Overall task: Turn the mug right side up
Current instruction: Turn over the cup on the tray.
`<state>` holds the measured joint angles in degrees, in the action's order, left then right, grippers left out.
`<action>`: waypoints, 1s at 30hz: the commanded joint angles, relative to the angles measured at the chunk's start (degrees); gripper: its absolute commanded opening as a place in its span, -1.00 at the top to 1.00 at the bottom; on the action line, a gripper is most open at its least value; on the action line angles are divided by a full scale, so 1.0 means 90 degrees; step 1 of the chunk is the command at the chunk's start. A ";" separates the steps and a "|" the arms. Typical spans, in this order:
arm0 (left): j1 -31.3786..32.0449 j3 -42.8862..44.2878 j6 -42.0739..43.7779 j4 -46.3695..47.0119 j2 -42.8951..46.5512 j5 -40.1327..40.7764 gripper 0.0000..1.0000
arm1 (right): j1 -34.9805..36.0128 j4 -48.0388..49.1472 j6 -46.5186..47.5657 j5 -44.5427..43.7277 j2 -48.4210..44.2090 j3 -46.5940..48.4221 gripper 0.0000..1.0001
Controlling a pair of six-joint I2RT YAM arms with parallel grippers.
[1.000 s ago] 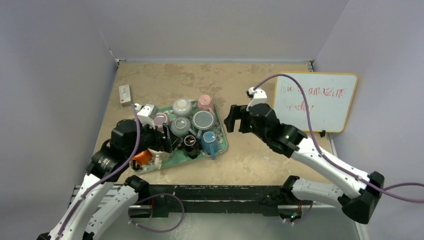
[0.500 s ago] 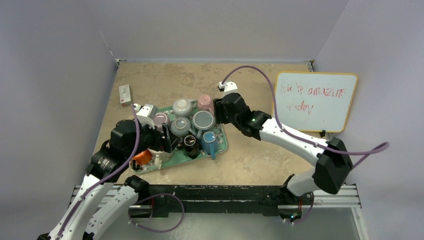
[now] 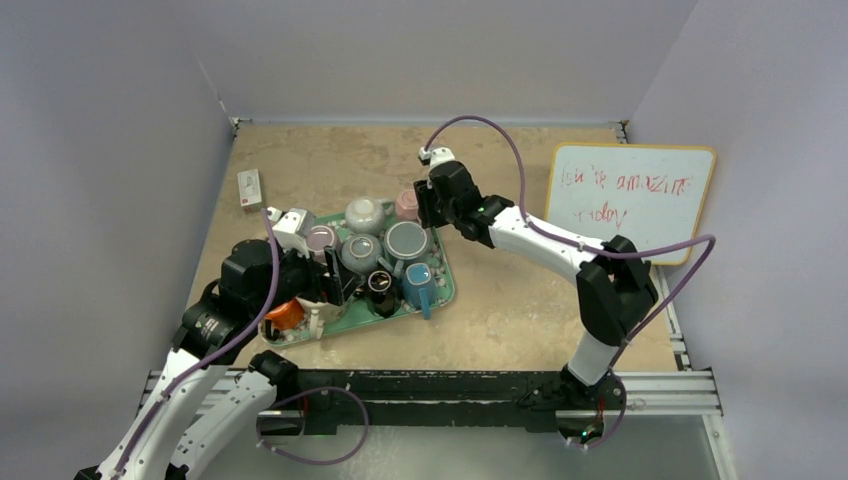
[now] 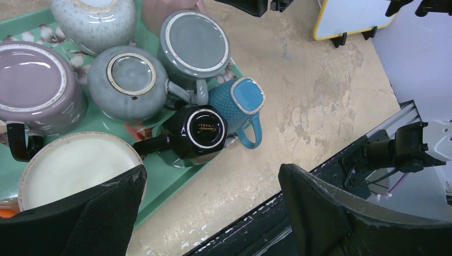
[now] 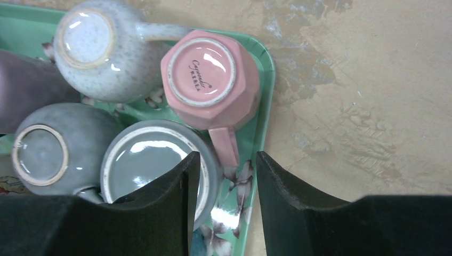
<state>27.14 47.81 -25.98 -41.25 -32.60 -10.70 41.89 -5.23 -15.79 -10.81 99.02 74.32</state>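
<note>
While your right gripper (image 5: 228, 160) hovers, jaws narrow and empty, the upside-down pink mug (image 5: 205, 80) sits just ahead, handle pointing into the gap; your wide-open left gripper (image 4: 212, 176) is farther.

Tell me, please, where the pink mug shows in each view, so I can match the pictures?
Top external: pink mug at the far right corner of the green tray.
Left wrist: only a sliver at the top edge.
Right wrist: upper centre, base up, handle pointing down.
Shared landmark: the wide grey mug right beside it.
</note>
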 commanded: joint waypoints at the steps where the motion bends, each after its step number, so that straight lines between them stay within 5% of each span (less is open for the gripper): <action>1: 0.0034 0.0032 -0.0024 0.0180 0.0045 -0.0033 -0.86 | -0.0091 0.0112 0.0264 0.0329 0.0132 0.0345 0.10; 30: 0.0032 0.0018 -0.0043 0.0199 0.0096 -0.0088 -0.86 | -0.0309 -0.0119 0.0519 0.0765 0.1142 0.0764 0.26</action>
<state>27.14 47.81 -26.00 -41.25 -31.42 -10.72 39.35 -5.96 -12.19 -4.84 107.15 78.54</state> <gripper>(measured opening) 0.932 0.372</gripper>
